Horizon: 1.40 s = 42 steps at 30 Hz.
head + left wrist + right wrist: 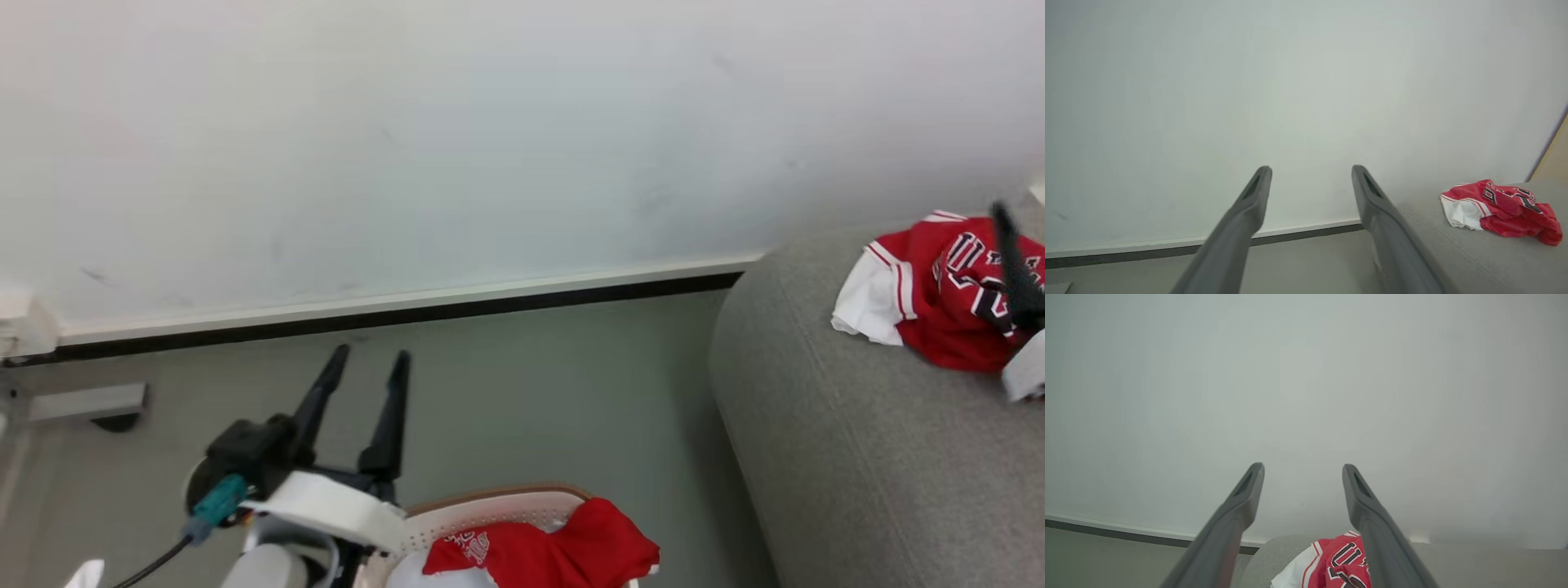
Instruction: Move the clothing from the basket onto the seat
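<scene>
Jersey (947, 314) crumpled on seat (849, 482), white sleeve (867, 304) pointing left (lettering up)

Bright, soft, even light falls on the pale wall (490, 122), shadows are weak; the right gripper (1004, 229) looks blurred in the head view, wrist views are slightly hazy

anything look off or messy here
The red shorts hang partly over the rim of the basket rather than lying inside it. The jersey sits crumpled in a heap on the grey sofa, near its rounded end. Nothing looks damaged.
</scene>
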Tool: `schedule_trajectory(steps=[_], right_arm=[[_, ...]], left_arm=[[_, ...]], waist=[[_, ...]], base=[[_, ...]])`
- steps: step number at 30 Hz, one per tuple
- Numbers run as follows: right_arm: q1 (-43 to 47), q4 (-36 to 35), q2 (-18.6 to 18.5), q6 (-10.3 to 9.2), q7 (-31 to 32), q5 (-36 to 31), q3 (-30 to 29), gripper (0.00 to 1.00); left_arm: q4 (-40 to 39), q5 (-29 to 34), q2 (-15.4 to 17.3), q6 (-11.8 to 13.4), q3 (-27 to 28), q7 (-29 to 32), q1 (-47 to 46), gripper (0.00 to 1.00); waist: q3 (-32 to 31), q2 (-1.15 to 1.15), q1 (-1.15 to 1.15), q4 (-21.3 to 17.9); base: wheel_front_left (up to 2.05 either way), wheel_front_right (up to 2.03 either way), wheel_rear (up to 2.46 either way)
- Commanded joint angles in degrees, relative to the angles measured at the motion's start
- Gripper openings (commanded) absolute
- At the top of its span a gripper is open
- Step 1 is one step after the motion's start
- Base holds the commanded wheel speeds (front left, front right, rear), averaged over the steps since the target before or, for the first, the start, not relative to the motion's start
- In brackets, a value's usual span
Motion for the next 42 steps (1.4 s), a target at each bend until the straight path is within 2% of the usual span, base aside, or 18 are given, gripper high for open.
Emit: schedule_trajectory(steps=[1,9,15,19,22,33,42], right_arm=[[2.74,-1.03,1.35,-0.12,-0.46,-0.24,-0.36,1.00],[17.90,-11.46,8.84,-0.12,-0.96,-6.74,-8.93,1.00],[29.23,-20.36,16.45,-0.12,-0.97,-13.14,-17.54,1.00],[34.35,-24.48,20.04,-0.12,-0.98,-18.04,-19.87,1.00],[36.94,-25.54,22.11,-0.12,-0.91,-19.81,-18.60,1.00],[36.14,-26.91,24.82,-0.13,-0.91,-20.80,-20.13,1.00],[35.63,-26.24,25.06,-0.13,-0.91,-20.34,-19.99,1.00]], left_arm=[[-0.47,0.19,0.36,0.33,0.80,-0.03,1.41,1.00],[-1.88,0.60,-1.26,1.54,7.42,-0.03,6.32,1.00],[-1.35,1.79,-3.06,0.45,10.00,-0.03,8.93,1.00],[-1.51,2.84,-3.88,-0.24,11.35,-0.03,10.26,1.00],[-2.36,4.05,-4.27,-0.36,11.76,-0.03,11.40,1.00],[-2.53,3.93,-4.47,1.28,9.87,-0.03,12.23,1.00],[-2.40,4.10,-4.49,1.52,9.90,-0.03,11.49,1.00]], waist=[[-0.87,0.00,0.03,0.96],[-2.04,0.00,0.03,3.16],[-2.01,0.00,0.03,3.43],[-1.63,0.00,0.03,3.19],[-1.12,0.00,0.03,3.22],[-0.04,0.00,0.03,2.83],[0.03,0.00,0.03,2.99]], base=[[0.00,0.00,0.00],[0.00,0.00,0.00],[0.00,0.00,0.00],[0.00,0.00,0.00],[0.00,0.00,0.00],[0.00,0.00,0.00],[0.00,0.00,0.00]])
